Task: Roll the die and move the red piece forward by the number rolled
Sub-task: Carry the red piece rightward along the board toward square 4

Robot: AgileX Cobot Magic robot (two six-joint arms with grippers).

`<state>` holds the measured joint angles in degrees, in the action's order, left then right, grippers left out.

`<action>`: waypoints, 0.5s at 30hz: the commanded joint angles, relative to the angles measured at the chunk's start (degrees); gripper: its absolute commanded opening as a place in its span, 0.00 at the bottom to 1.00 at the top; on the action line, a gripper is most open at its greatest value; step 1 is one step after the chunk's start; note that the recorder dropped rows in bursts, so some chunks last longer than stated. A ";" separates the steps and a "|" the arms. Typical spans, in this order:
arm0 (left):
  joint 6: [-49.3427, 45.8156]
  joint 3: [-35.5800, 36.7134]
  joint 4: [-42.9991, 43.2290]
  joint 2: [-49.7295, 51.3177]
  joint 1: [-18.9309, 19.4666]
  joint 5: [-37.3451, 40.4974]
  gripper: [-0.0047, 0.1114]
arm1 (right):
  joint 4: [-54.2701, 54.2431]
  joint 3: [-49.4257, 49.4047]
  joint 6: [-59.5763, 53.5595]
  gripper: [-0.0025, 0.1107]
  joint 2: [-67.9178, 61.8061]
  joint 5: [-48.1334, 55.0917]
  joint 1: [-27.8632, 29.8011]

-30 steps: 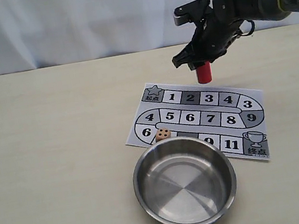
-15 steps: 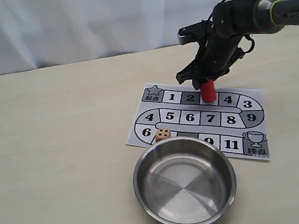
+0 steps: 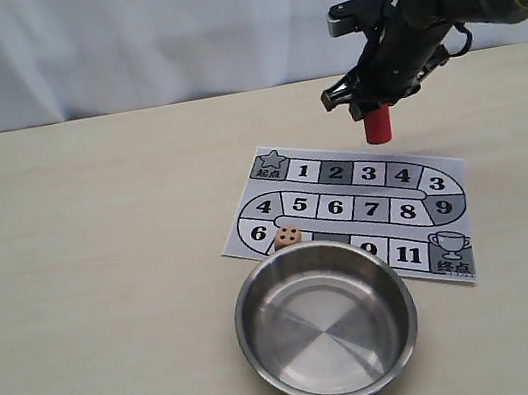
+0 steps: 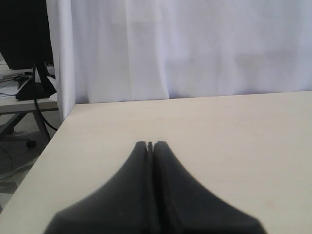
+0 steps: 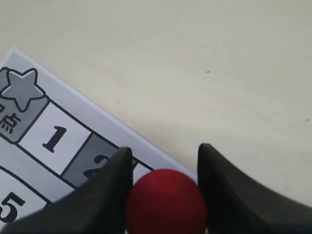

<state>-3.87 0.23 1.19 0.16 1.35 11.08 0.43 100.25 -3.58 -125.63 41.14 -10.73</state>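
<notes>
My right gripper (image 3: 372,106) (image 5: 165,158) is shut on the red piece (image 3: 377,124) (image 5: 165,201), a small red cylinder hanging upright in the air above the far edge of the numbered paper board (image 3: 348,212) (image 5: 29,146). The die (image 3: 288,237), a tan cube with dark pips, lies on the board beside square 6, just behind the steel bowl's (image 3: 325,321) rim. My left gripper (image 4: 150,144) is shut with nothing in it, above bare table near a corner; it does not show in the exterior view.
The steel bowl stands in front of the board and covers part of its near edge. A white curtain (image 3: 116,40) backs the table. The table's edge (image 4: 46,146) lies close to the left gripper.
The right gripper dipped with the red piece toward square 3, then rose again and shifted right and back. The die and bowl have not moved.
</notes>
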 commanded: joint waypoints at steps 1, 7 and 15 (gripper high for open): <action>0.31 -0.23 -0.39 -0.16 -0.09 -0.31 0.04 | 0.43 -3.64 -0.24 0.06 2.97 -2.04 1.93; 0.31 -0.23 -0.39 -0.16 -0.09 -0.31 0.04 | -0.43 -17.65 -0.24 0.06 8.02 -18.12 2.88; 0.31 -0.23 -0.39 -0.16 -0.09 -0.31 0.04 | -0.89 -31.42 -0.24 0.06 9.38 -38.60 2.88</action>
<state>-3.87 0.23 1.19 0.16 1.35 11.08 -0.32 72.72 -3.58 -116.44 10.19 -8.05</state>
